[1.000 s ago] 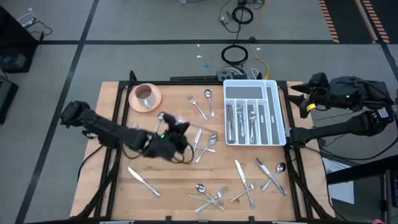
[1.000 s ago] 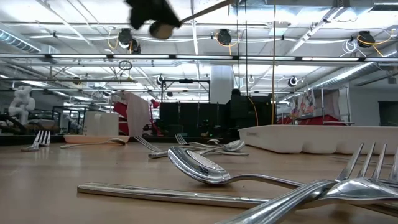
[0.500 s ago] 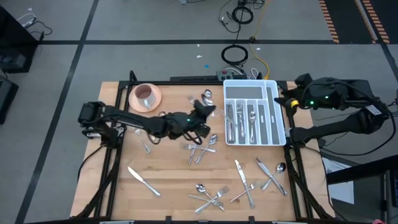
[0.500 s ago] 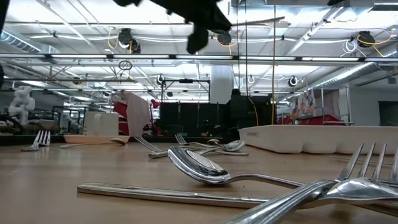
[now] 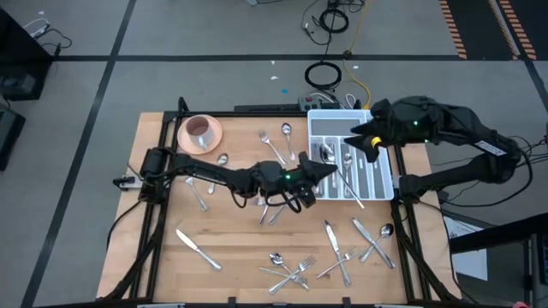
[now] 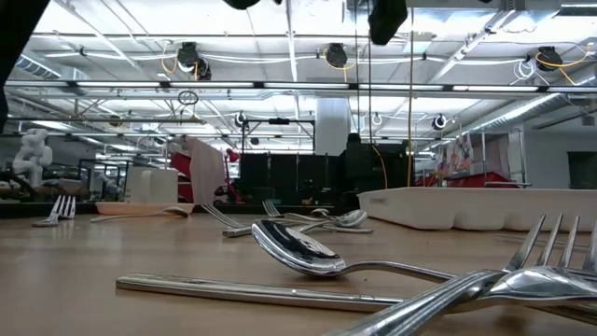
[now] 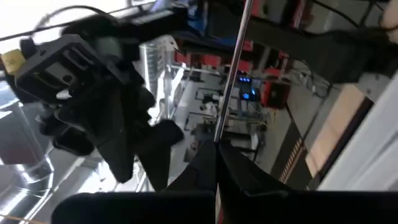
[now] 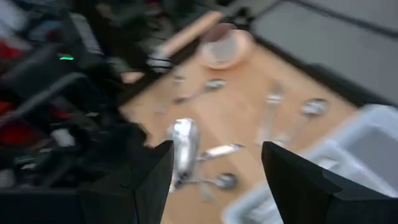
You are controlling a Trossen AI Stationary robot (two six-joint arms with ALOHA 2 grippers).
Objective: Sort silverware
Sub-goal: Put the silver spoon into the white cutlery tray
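Left tool (image 5: 324, 169) is clamped shut on a spoon (image 5: 347, 183) jutting ahead over the tray (image 5: 384, 162); right tool (image 5: 360, 137), jaws wide and empty, hovers just beyond.

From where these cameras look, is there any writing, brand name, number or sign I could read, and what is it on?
None can be read.
White divided tray: no lettering shows.
Pink cup: plain.
Silverware, such as the spoon nearest the low camera: no stamp shows.
Posters on the far wall: too small to read.
Yellow tag on the right arm: too blurred to read.
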